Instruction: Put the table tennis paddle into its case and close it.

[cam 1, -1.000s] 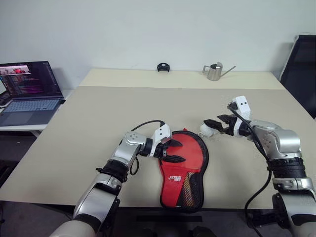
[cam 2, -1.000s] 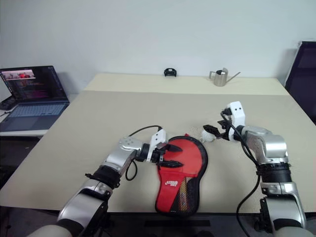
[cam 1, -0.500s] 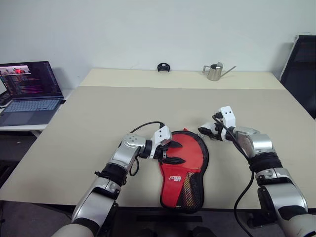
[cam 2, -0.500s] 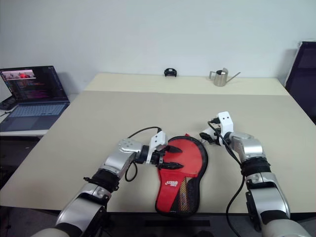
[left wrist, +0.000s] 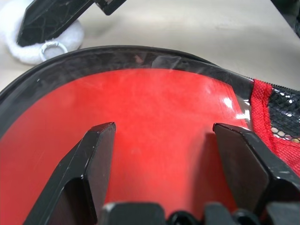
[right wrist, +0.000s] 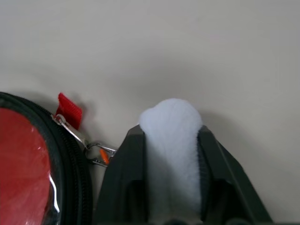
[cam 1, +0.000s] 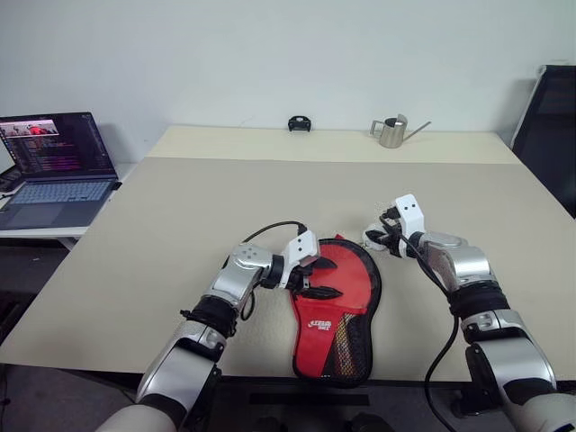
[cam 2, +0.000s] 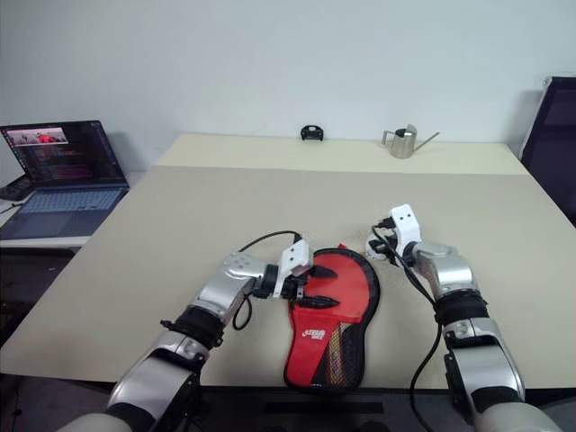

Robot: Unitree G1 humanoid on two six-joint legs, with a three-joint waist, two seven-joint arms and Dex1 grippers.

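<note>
The table tennis paddle (cam 1: 349,277) lies red face up inside the black case (cam 1: 375,286) near the table's front edge. Its handle lies in the narrow end beside black mesh (cam 1: 340,349). My left gripper (cam 1: 326,279) hovers open over the blade's left part, with its fingers (left wrist: 101,154) spread just above the red rubber (left wrist: 150,103). At the case's far right rim, my right gripper (right wrist: 169,132) is shut on a white fluffy pompom (right wrist: 171,117). The pompom hangs on the zip pull (right wrist: 96,153), next to a red tab (right wrist: 69,110).
An open laptop (cam 1: 54,166) sits on a side table at the left. A small metal watering can (cam 1: 393,131) and a small black object (cam 1: 298,123) stand at the far edge. A black chair (cam 1: 551,126) is at the right.
My right gripper came down and left onto the white pompom and shut on it. The left gripper stayed open over the paddle.
</note>
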